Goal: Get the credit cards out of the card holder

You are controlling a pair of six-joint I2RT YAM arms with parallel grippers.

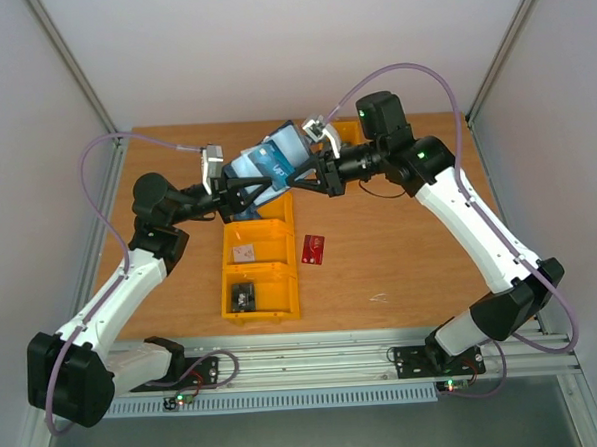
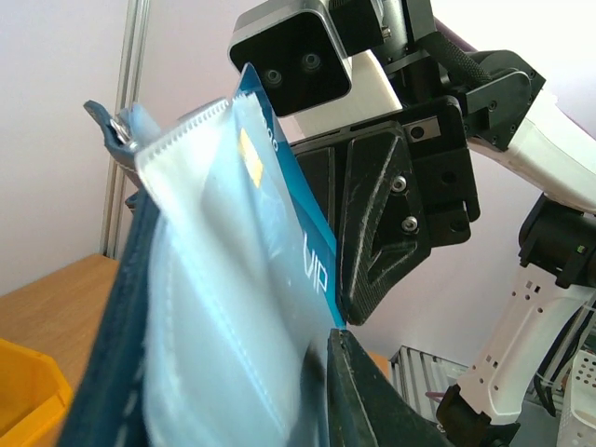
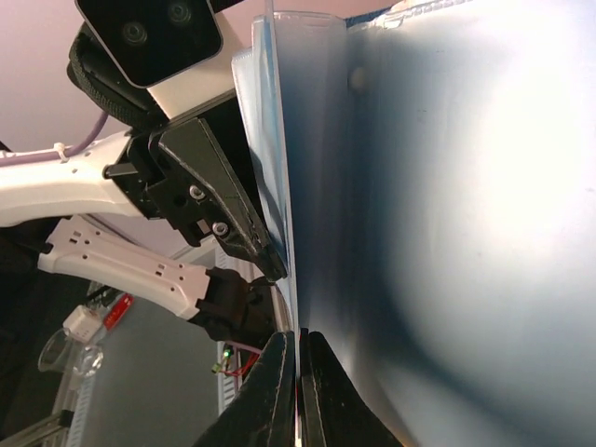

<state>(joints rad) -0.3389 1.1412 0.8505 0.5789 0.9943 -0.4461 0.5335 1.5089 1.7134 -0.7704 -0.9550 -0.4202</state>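
The card holder hangs open in the air over the back of the table, held between both arms. It is dark navy with pale grey-blue pockets. A teal credit card marked VIP sticks out of one pocket. My right gripper is shut on that card's thin edge, next to the holder's pale face. My left gripper is part open around the holder's lower part. Only one of its fingers shows, pressed against the pocket. A red credit card lies flat on the table.
A yellow three-compartment bin stands on the wooden table under the arms, with small items in two sections. A second yellow bin sits at the back right. Grey walls close in both sides.
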